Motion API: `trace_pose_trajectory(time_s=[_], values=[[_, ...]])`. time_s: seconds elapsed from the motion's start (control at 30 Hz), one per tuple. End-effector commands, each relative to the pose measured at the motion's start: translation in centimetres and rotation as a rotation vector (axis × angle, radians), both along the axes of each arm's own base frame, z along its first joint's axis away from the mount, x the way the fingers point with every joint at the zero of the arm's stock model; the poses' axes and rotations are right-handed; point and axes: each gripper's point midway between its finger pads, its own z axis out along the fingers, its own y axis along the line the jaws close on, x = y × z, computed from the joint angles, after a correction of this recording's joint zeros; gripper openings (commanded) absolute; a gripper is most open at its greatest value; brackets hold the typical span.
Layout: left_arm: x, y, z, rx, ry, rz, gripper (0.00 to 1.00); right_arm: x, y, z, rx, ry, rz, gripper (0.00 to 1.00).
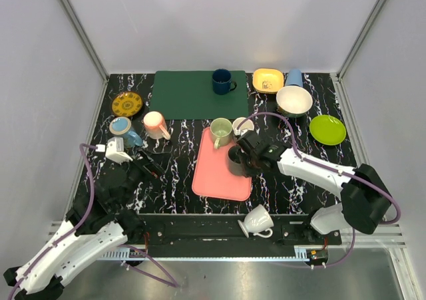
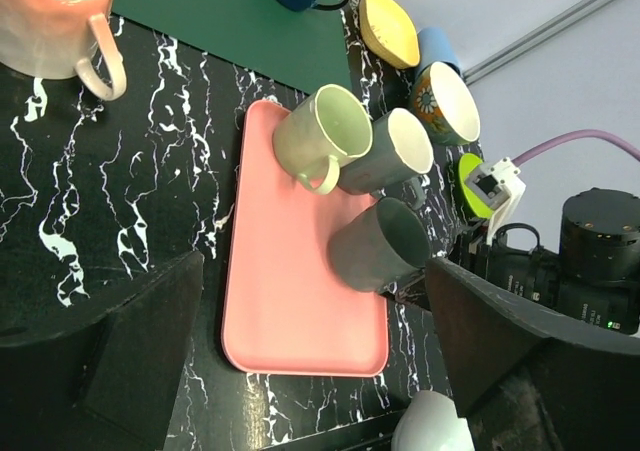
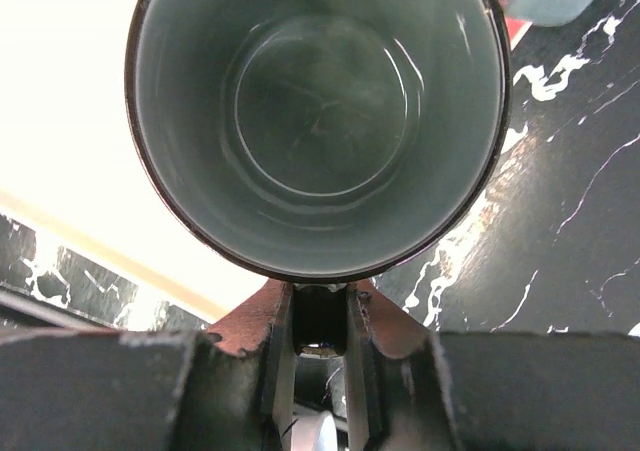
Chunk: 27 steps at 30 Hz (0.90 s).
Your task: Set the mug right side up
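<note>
From above, the right gripper point(image 1: 247, 155) holds the dark grey mug point(image 1: 235, 160) at the right edge of the pink tray point(image 1: 212, 180), mouth upward. I judge the turning nearly done, so level the base, lower it gently and let go only once it sits flat. The left gripper point(image 1: 148, 164) hangs apart.

In the left wrist view its own jaws stand wide on nothing; the mug point(image 2: 378, 245) looks matte outside.

The right wrist view looks into the glossy grey-green inside point(image 3: 320, 121) of the mug – the jaws stand narrow, pinching its handle point(image 3: 320, 323).
</note>
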Motion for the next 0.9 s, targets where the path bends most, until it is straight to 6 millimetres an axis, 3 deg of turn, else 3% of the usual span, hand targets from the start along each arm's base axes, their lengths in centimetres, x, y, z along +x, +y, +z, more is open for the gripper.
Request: trace_pose_trajectory(time_s=[0.0, 0.27, 0.33, 0.37, 0.47, 0.57, 0.63, 0.73, 0.8, 0.83, 0.87], values=[[0.3, 0.4, -0.4, -0.006, 0.001, 0.029, 0.94, 3.3, 1.0, 1.4, 0.018, -0.173, -0.037, 0.00], [0.4, 0.1, -1.3, 0.003, 0.021, 0.025, 0.94, 2.5, 0.8, -0.5, 0.012, -0.159, -0.061, 0.01], [0.4, 0.0, -1.5, 0.007, 0.025, 0.024, 0.95, 1.8, 0.9, -0.6, 0.036, -0.142, -0.069, 0.11], [0.4, 0.0, -1.6, 0.011, 0.026, 0.023, 0.95, 1.6, 1.0, -0.4, 0.049, -0.140, -0.073, 0.25], [0.4, 0.0, -1.6, 0.022, 0.025, 0.021, 0.96, 0.7, 1.1, 0.5, 0.082, -0.131, -0.076, 0.45], [0.6, 0.1, -1.7, 0.035, 0.029, 0.028, 0.98, -0.1, 1.6, 3.3, 0.139, -0.157, -0.067, 0.54], [0.8, 0.4, -1.5, 0.043, 0.033, 0.051, 0.99, -0.2, 2.5, 6.3, 0.203, -0.189, -0.064, 0.60], [1.6, 1.3, -1.1, 0.075, 0.046, 0.126, 0.99, -0.6, 3.4, 12.2, 0.318, -0.241, -0.046, 0.71], [2.5, 1.5, -1.3, 0.126, 0.069, 0.167, 0.99, -0.7, 3.5, 16.4, 0.398, -0.293, -0.039, 0.73], [3.1, 2.1, -0.6, 0.146, 0.062, 0.204, 0.99, -0.7, 3.5, 17.8, 0.421, -0.318, -0.035, 0.73], [4.0, 1.9, -1.2, 0.192, 0.093, 0.224, 0.99, -0.7, 3.1, 19.1, 0.440, -0.345, -0.037, 0.73]])
